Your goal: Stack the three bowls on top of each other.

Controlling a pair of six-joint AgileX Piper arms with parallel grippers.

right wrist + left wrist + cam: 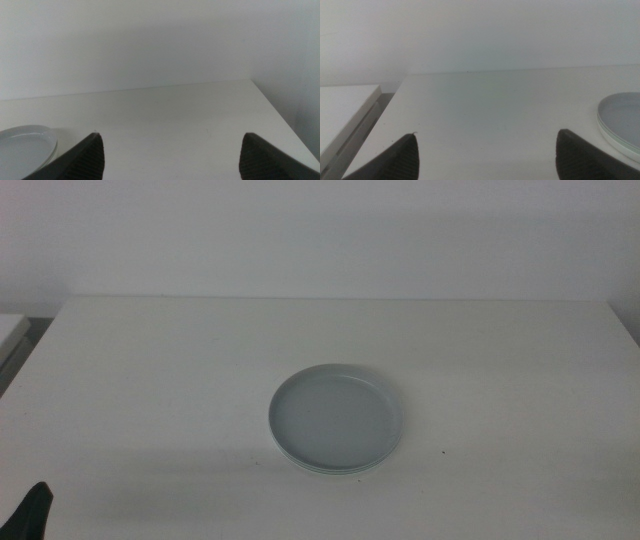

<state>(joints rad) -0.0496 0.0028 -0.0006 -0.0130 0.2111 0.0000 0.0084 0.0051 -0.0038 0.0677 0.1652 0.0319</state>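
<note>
The bowls stand in one stack (336, 420) at the middle of the white table (150, 380). The light grey-blue bowl (334, 410) is on top. Pale rims of lower bowls (330, 469) show under its near edge; I cannot tell their colours apart. The stack also shows in the left wrist view (622, 120) and in the right wrist view (25, 150). My left gripper (487, 134) is open and empty, raised at the table's near left corner (35, 510), well away from the stack. My right gripper (171, 134) is open and empty, out of the middle view.
A second white surface (10, 330) stands beside the table's left edge, with a dark gap between; it also shows in the left wrist view (345, 105). A plain wall runs behind the table. The table's right edge (280, 120) shows in the right wrist view.
</note>
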